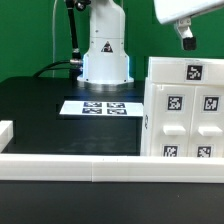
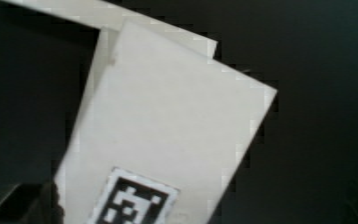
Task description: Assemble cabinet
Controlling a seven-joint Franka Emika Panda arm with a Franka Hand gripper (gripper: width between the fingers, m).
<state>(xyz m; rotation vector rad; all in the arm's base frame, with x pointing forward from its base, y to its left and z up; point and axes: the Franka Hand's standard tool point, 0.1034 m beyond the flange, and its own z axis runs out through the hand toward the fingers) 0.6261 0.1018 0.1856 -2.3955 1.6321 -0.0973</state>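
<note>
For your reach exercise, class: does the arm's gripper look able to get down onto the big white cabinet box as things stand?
Probably yes. In the exterior view the gripper hangs just above the cabinet box, with nothing visible between them. The wrist view shows a white tagged panel right below. The jaws are open.

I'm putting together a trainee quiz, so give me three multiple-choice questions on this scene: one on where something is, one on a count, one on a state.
1. Where is the marker board?
A. propped upright
B. flat on the table, to the exterior view's left of the cabinet
C. hanging in the air

2. How many tags does it carry?
A. two
B. four
C. six

3. The gripper is:
A. above the cabinet
B. resting on the table
C. lifting the marker board

Answers:
1. B, it lies flat on the black top.
2. B, two rows of two.
3. A, it hangs over the cabinet's top edge.
</note>
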